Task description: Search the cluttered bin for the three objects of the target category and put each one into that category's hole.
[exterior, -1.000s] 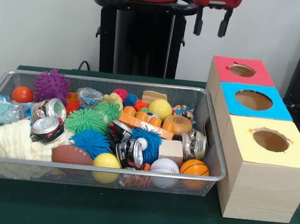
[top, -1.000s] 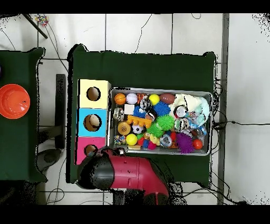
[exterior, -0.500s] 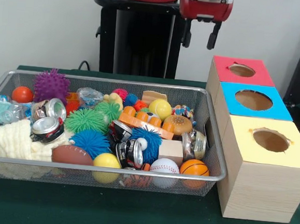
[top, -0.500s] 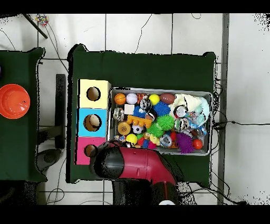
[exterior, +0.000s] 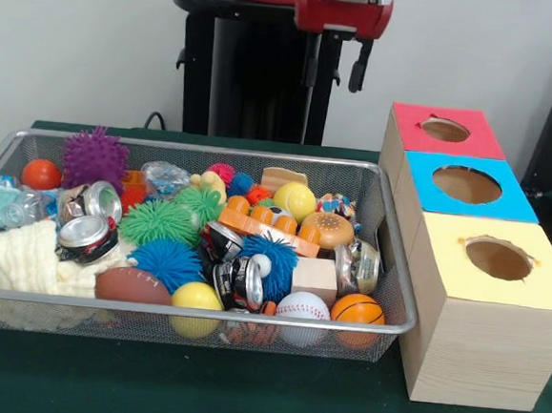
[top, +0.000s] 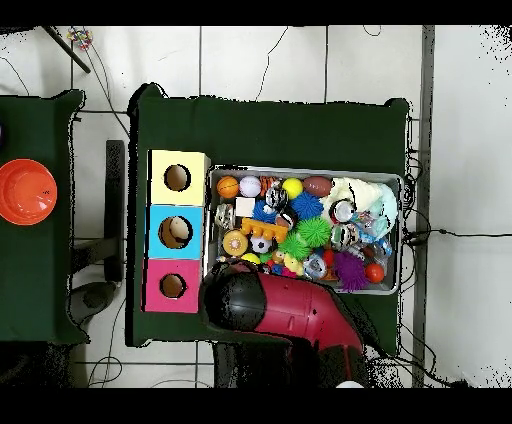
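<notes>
The silver wire-mesh bin (exterior: pixel 397 273) sits on the green table, full of toys: spiky balls, crushed cans, a football (exterior: pixel 132 285), a baseball (exterior: pixel 302 307), a basketball (exterior: pixel 358 309), yellow balls, cloths. It also shows in the overhead view (top: pixel 397 180). Three wooden boxes stand beside it, each with a round hole: red (exterior: pixel 445 130), blue (exterior: pixel 466 184), yellow (exterior: pixel 498 257). My gripper (exterior: pixel 335 68) hangs high above the bin's far edge, open and empty. In the overhead view my red arm (top: pixel 290 310) covers the bin's near corner.
The black pedestal (exterior: pixel 257 81) stands behind the bin. In the overhead view an orange bowl (top: pixel 26 191) sits on a separate green table at the left. Cables run over the floor around the table.
My gripper has moved from above the red box sideways to above the bin's far edge, still open and empty. Nothing in the bin has moved.
</notes>
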{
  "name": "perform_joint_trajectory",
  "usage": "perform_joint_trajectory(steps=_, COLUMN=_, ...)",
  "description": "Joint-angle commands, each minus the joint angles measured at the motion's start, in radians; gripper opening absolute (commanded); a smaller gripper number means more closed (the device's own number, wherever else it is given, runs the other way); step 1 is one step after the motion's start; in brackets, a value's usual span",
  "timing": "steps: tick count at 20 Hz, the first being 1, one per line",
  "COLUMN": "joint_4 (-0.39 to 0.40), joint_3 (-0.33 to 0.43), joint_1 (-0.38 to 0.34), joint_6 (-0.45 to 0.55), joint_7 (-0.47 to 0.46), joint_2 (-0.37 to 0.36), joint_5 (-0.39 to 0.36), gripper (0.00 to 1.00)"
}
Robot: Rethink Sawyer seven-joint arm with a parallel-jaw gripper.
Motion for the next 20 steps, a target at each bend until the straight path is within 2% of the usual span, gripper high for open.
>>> perform_joint_trajectory(steps=1, joint_4=-0.055, joint_3=0.093, joint_1=-0.067, joint_6=-0.021, joint_7=0.051, joint_2=0.060, joint_5=0.006, gripper=1.00)
perform_joint_trajectory(steps=5, joint_4=-0.028, joint_3=0.096, joint_1=-0.108, joint_6=-0.111, joint_7=0.046, joint_2=0.107, joint_5=-0.028, gripper=1.00)
perform_joint_trajectory(steps=8, joint_4=-0.023, joint_3=0.107, joint_1=-0.145, joint_6=-0.134, joint_7=0.032, joint_2=0.125, joint_5=-0.038, gripper=1.00)
perform_joint_trajectory(steps=13, joint_4=-0.020, joint_3=0.129, joint_1=-0.196, joint_6=-0.096, joint_7=-0.001, joint_2=0.102, joint_5=-0.036, gripper=1.00)
perform_joint_trajectory(steps=20, joint_4=-0.041, joint_3=0.180, joint_1=-0.296, joint_6=-0.078, joint_7=-0.059, joint_2=0.127, joint_5=-0.063, gripper=1.00)
